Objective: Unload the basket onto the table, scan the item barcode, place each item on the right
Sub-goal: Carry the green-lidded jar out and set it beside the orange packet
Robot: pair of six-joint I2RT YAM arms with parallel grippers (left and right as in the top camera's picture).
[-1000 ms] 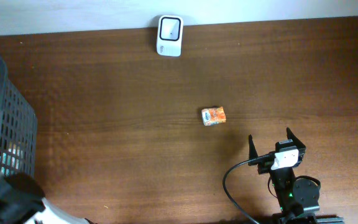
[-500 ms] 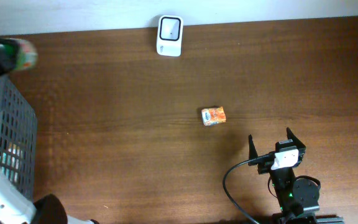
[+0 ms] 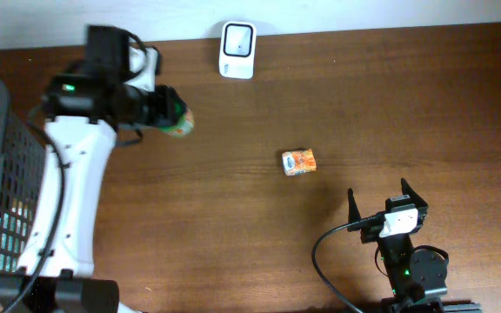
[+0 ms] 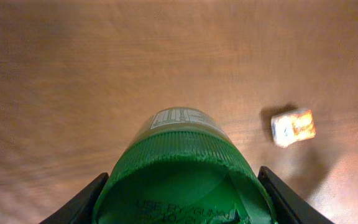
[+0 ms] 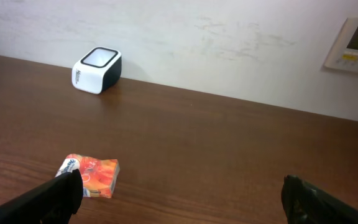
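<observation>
Left wrist: left tool [image 4: 180, 200] grips ribbed green-lidded round jar [image 4: 178, 134]; right tool [image 3: 378, 193] gapes wide.

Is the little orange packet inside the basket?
No, the orange packet lies on the bare wooden table, well away from the basket at the left edge.

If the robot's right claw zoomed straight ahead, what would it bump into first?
Probably just the wall. The right gripper points over bare table; the orange packet and white scanner sit off to its left, though depth is hard to judge.
</observation>
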